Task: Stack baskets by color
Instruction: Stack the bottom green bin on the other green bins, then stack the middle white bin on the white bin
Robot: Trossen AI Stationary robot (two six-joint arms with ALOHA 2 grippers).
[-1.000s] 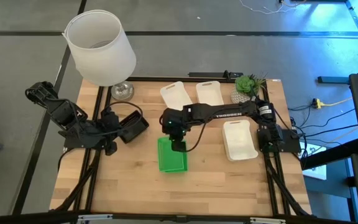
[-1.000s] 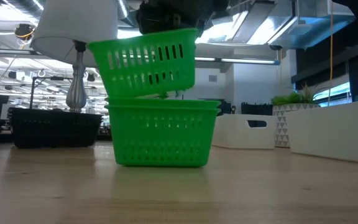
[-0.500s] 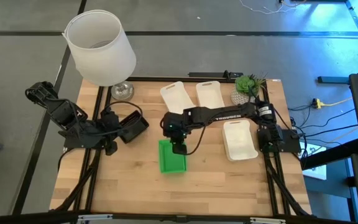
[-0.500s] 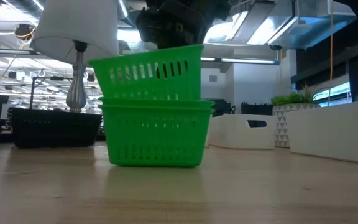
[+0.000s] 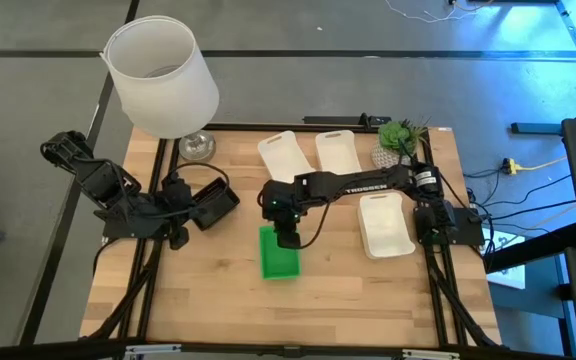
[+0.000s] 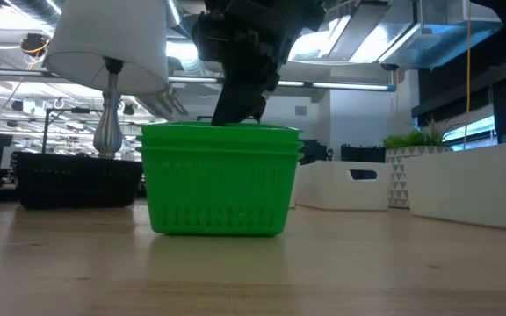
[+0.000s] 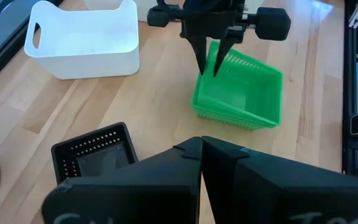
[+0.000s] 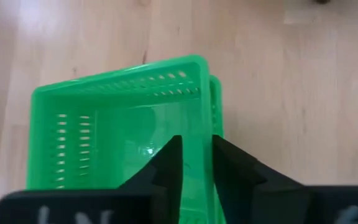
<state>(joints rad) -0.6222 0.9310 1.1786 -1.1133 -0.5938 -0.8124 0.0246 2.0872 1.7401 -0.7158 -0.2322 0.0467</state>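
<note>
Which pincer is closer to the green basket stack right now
The right one. The right pincer sits directly over the green basket stack, fingers straddling its far wall. The left pincer waits off to the side, by the black basket.

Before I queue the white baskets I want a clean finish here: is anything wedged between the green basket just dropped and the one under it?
Nothing visible. The upper green basket sits nested in the lower green basket, rims almost level, the right gripper straddling its wall.
</note>
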